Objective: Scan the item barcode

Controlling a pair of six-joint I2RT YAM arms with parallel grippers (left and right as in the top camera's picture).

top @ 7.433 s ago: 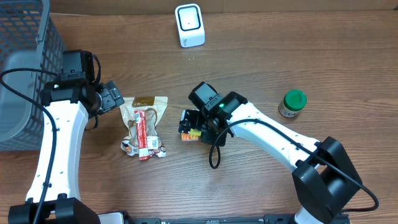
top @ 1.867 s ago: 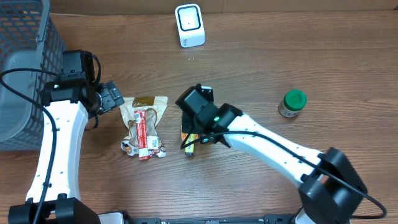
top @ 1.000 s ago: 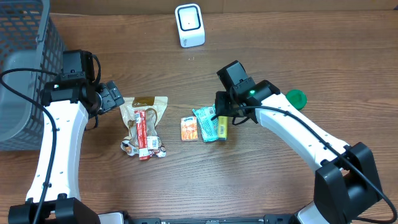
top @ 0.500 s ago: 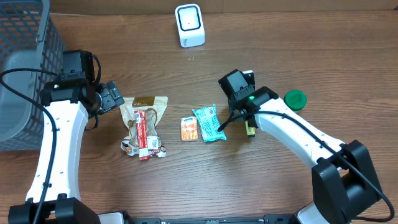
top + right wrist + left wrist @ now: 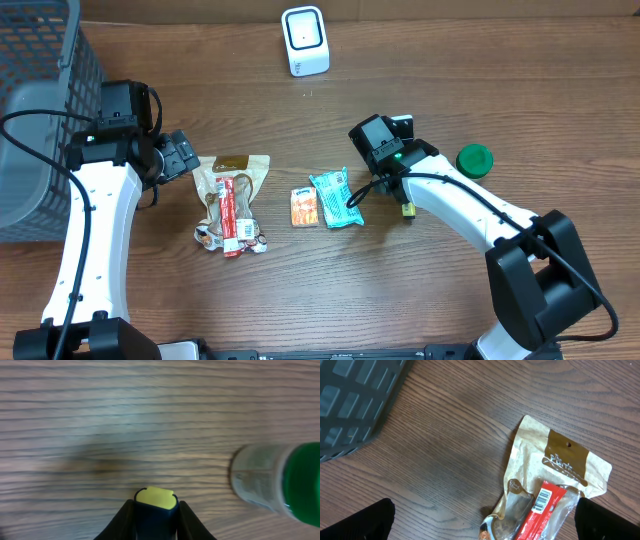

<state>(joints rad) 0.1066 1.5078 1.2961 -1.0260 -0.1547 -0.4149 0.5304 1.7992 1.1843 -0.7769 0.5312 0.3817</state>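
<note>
Item (image 5: 155, 499), a small dark thing with a yellow end, sits pinched in the right gripper (image 5: 156, 519) right of centre in the overhead view, low over the tabletop (image 5: 500, 80). The jaws are narrow and clamp both of its sides.

At far left stands a grey mesh basket (image 5: 40, 60). Just right of it the left gripper (image 5: 188, 158) hangs spread wide and empty beside the upper left edge of a tan pouch (image 5: 232, 195). Right of the pouch lie an orange packet (image 5: 304, 207) and a teal packet (image 5: 335, 198), close together. Next come the right gripper and the item. A green-capped jar (image 5: 470, 166) lies at far right. The white scanner (image 5: 305, 40) sits at top centre, well apart from the item.

The likeliest fault, as I judge it, is a failed read. No barcode shows on the item in any view, so the code may end up turned away from the scanner. The grip is on a small, smooth thing and only its end shows, so it could slip or twist on the way up. The jar is near, and a wide swing of the arm might knock it and set it rolling. The arm's black cable droops by the teal packet and could drag it.

The tabletop is brown wood grain, matt and flat. Almost nothing of the room shows beyond a pale strip along the top edge.
</note>
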